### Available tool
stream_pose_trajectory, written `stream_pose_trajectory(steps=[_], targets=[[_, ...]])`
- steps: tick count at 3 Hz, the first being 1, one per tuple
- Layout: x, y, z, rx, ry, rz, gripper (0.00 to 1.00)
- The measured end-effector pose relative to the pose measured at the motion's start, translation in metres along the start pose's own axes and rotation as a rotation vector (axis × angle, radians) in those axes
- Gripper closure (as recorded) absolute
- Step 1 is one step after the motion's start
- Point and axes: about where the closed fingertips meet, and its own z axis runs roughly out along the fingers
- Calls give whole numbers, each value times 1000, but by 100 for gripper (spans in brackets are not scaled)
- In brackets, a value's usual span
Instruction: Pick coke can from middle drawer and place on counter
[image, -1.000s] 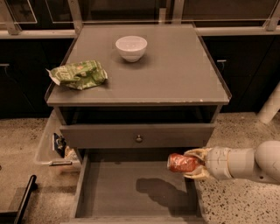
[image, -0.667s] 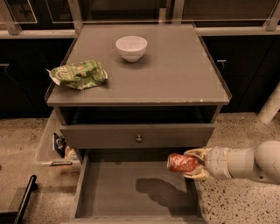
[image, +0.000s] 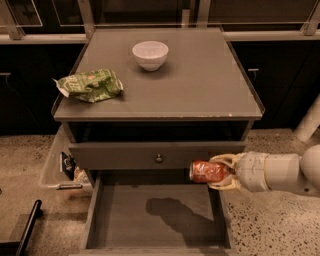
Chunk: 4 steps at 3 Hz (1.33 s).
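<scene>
1. We see the small red soda can with silvery ends, the coke can (image: 205, 171), lying horizontally in mid-air above the right side of the wide, dark grey open middle drawer (image: 150, 217).
2. The pale two-finger gripper (image: 216, 172) reaches in from the right, its fingers clamped on the can's near end.
3. We judge the can light, rigid and smooth, and thin-walled enough to dent. A hold across the mid-body is safest.
4. The broad grey counter (image: 200, 90) carries one round white bowl (image: 150, 54) and one crumpled green snack bag (image: 90, 85).
5. We count one can, one gripper and one closed grey drawer front with a round knob (image: 115, 156).
</scene>
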Motion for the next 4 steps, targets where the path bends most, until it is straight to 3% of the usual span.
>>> stream_pose_trajectory(steps=[2,3,4], targets=[[-82,-89,-52,75,-3,-144,100],[-144,-163,-52,98,-26,-211,100],[-145,-169,-42,106,-25,-221,100]])
